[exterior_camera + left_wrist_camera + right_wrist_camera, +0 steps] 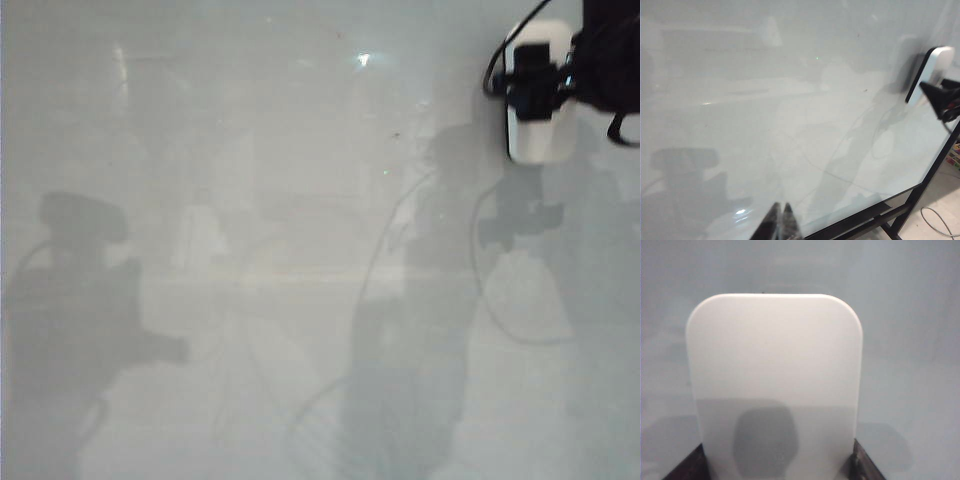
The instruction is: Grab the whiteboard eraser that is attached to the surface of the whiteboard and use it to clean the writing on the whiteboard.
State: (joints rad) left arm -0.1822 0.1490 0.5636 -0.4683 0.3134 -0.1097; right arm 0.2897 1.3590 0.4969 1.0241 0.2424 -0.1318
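Note:
The whiteboard eraser is a white rounded block lying flat against the glossy pale whiteboard at the upper right of the exterior view. My right gripper is shut on it, one dark finger pressed to each long side. The eraser fills the right wrist view. It also shows edge-on as the eraser in the left wrist view. My left gripper is shut and empty, hovering off the board's lower part. The writing is out of view.
A tiny dark speck sits on the board left of the eraser. Arm shadows and light reflections spread over the board. The black stand frame runs under the board's edge, with a cable on the floor.

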